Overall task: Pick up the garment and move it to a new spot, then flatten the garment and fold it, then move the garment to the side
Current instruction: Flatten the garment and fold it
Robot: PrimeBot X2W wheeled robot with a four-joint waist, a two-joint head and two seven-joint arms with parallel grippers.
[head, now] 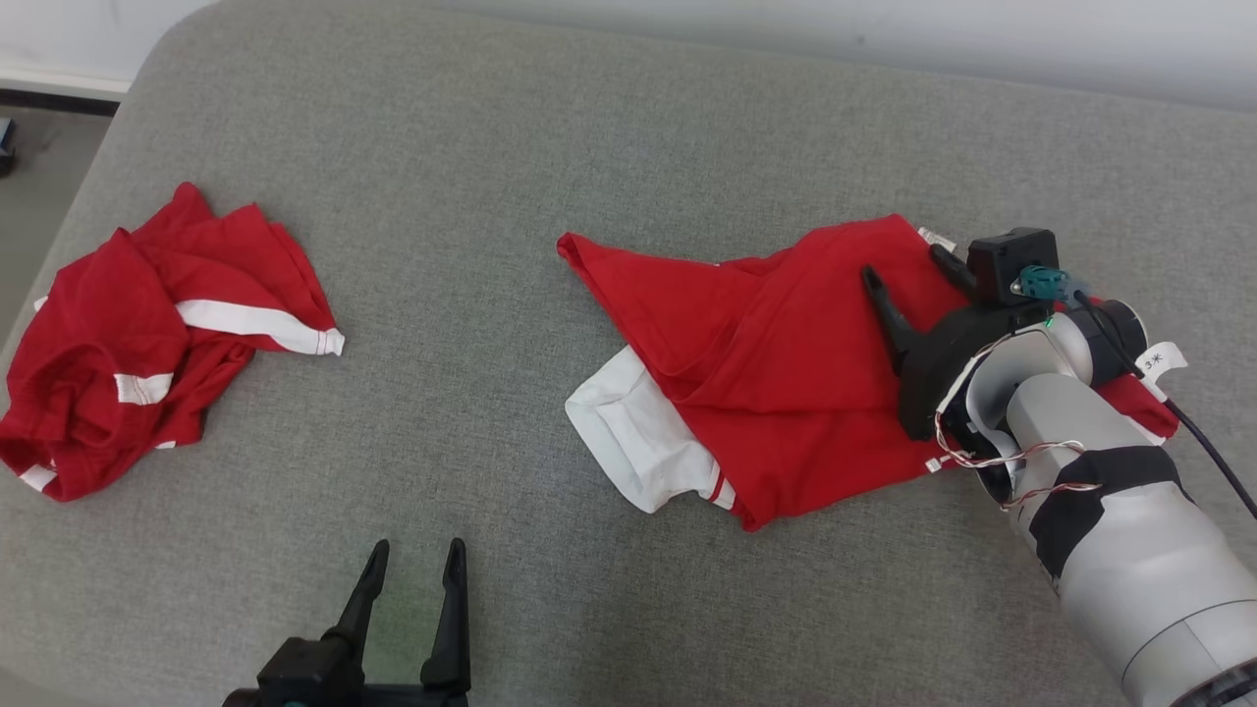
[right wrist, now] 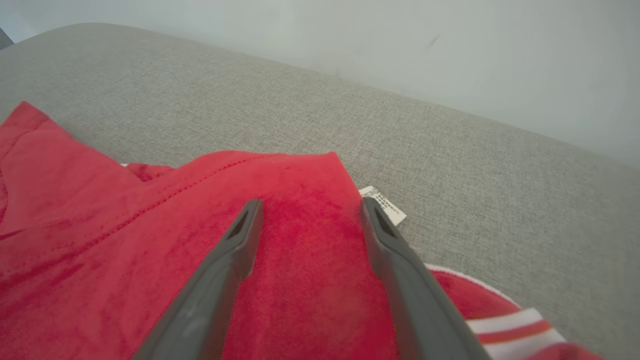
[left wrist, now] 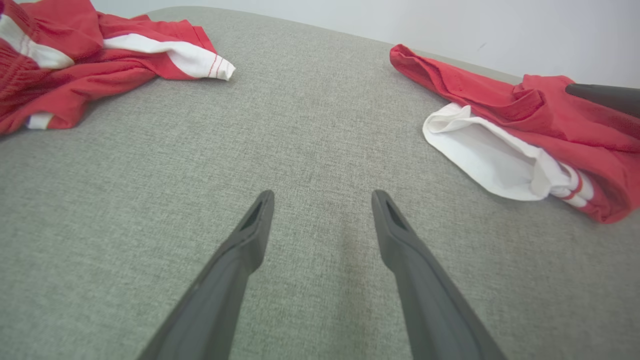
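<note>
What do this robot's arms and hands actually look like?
The left end effector and right end effector each have two long, tapering dark fingers on a black base. The right forearm is a pale grey tube wrapped with black tape, with twisted red-and-white wires, a black cable, a teal plug and a small white tag.

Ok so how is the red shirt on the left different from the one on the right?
The left shirt is bunched in a crumpled heap; the right shirt lies spread flatter. The left shirt lies alone; the open right tool is over the right shirt. Both are red with white trim, on the grey cushion.
</note>
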